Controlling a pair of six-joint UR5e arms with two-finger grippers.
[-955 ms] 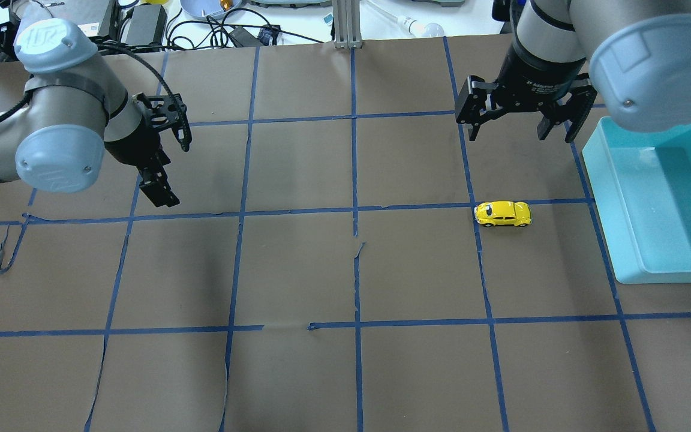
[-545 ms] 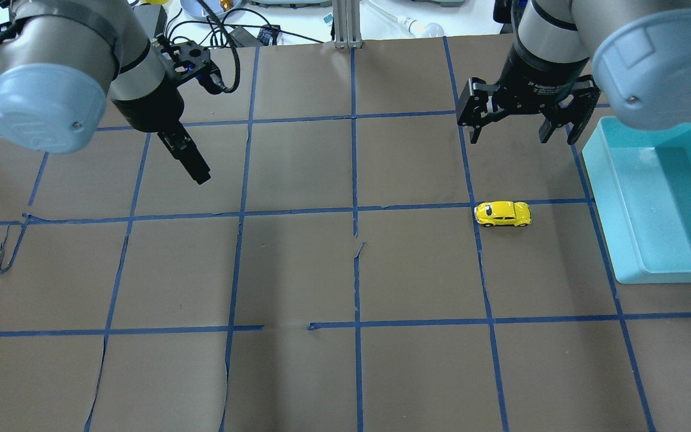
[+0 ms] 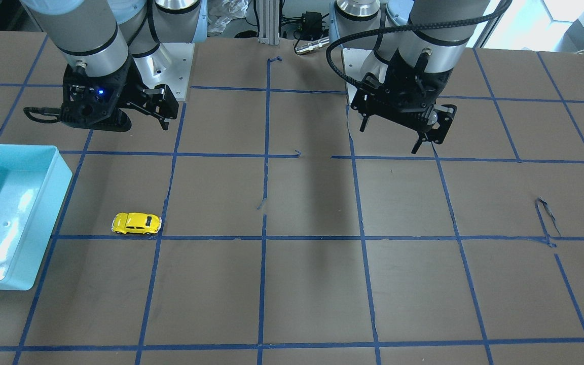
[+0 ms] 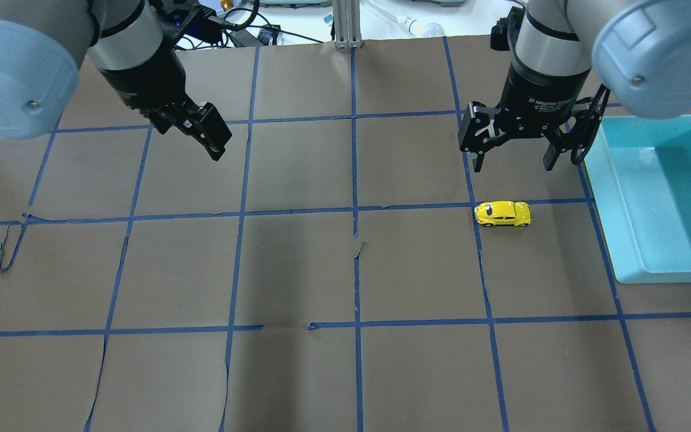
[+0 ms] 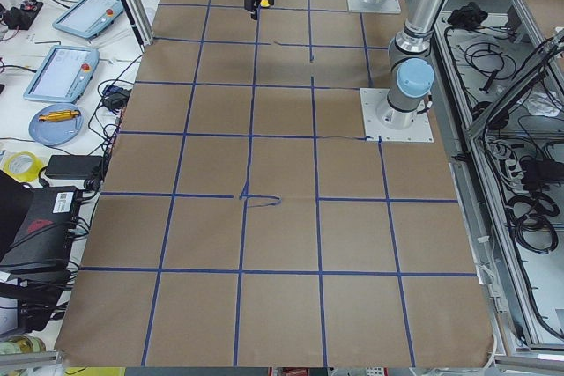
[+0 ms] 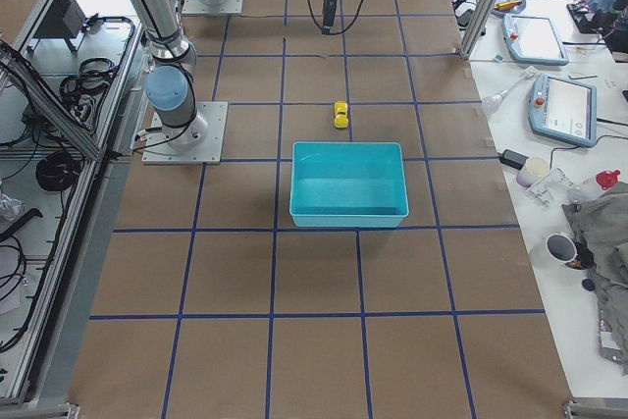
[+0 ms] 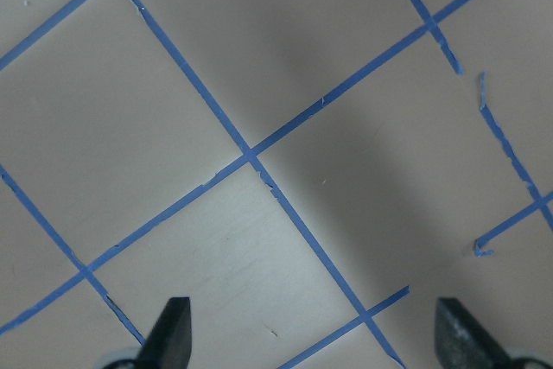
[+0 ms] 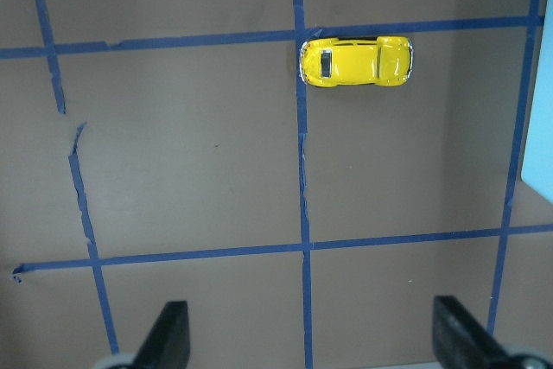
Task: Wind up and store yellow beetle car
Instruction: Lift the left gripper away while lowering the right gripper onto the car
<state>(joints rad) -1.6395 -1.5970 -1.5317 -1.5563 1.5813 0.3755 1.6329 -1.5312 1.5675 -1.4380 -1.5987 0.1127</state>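
The yellow beetle car (image 4: 502, 213) stands on the brown table beside a blue tape crossing, and it also shows in the front view (image 3: 136, 223) and the right wrist view (image 8: 356, 61). My right gripper (image 4: 514, 159) is open and empty. It hangs above the table just behind the car, towards the robot's base, and the right wrist view (image 8: 313, 334) shows its jaws wide apart. My left gripper (image 4: 213, 141) is open and empty over the left half of the table, far from the car. The left wrist view (image 7: 315, 334) shows only bare table and tape below it.
A teal bin (image 4: 621, 228) stands open on the table's right side, close to the right of the car; nothing shows inside it. Blue tape lines grid the brown paper, with some torn and lifted strips (image 4: 6, 249). Cables and clutter lie beyond the far edge.
My left arm has swung up and to the right, and its gripper has turned and moved back towards the robot's base. My right gripper has shifted slightly towards the car. The car has not moved.
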